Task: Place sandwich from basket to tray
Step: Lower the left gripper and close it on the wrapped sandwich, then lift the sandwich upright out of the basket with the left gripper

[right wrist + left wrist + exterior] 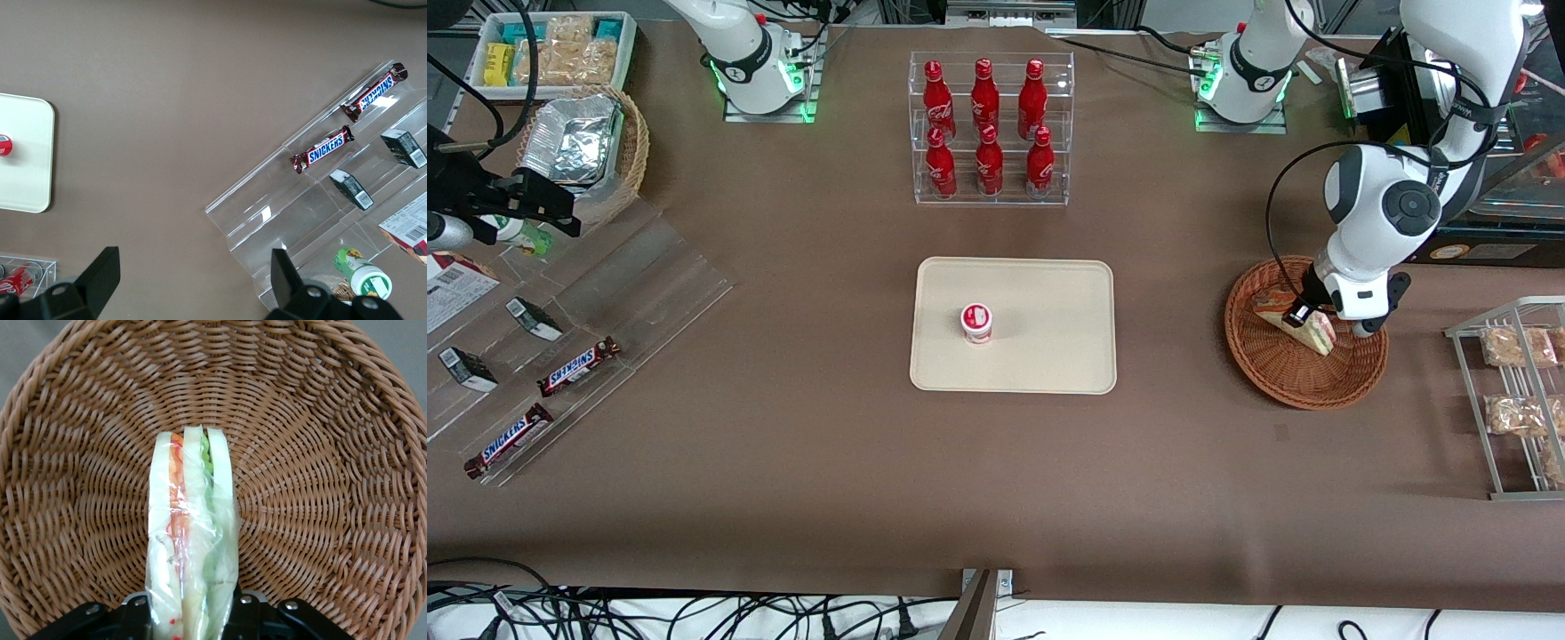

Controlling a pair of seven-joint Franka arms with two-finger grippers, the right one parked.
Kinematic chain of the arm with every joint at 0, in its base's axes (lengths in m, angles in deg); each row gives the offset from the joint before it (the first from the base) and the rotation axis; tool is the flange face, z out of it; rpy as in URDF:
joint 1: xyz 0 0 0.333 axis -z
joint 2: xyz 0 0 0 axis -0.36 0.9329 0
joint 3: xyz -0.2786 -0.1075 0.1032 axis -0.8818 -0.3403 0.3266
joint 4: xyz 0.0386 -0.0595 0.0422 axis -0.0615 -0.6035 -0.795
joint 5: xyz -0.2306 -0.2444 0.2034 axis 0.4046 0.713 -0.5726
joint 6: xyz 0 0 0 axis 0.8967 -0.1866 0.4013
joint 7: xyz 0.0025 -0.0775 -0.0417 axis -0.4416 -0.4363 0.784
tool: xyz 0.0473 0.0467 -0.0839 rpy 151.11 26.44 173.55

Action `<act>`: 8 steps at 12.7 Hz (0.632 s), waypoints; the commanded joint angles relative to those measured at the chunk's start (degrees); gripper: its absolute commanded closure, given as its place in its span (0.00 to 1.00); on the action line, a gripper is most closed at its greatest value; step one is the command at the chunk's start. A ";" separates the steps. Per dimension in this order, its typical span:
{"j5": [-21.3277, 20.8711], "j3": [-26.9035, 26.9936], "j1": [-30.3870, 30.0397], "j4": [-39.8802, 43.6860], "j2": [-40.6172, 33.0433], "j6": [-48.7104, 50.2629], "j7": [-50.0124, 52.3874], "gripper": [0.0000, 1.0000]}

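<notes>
The sandwich is a triangular wedge in clear wrap, white bread with orange-red and green filling layers. It stands on edge inside the basket, its cut face showing the layers, and the tool grips it at one end, a finger on each bread side.

The basket is round, shallow, reddish-brown woven wicker, sitting on the bench toward the working arm's end.

The tray is a flat cream-beige rectangle with rounded corners and a low rim, lying flat mid-bench, well apart from the basket.
</notes>
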State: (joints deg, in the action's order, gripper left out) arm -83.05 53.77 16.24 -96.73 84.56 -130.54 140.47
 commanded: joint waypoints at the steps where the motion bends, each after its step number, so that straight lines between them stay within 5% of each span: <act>1: -2.25 -0.21 -0.24 -0.04 0.00 -0.21 0.76 1.00; 8: -2.16 -0.56 -0.33 9.25 -5.01 18.75 -9.51 1.00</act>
State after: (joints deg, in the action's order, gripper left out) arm -83.91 53.50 16.24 -90.91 81.43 -118.06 133.63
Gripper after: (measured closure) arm 0.806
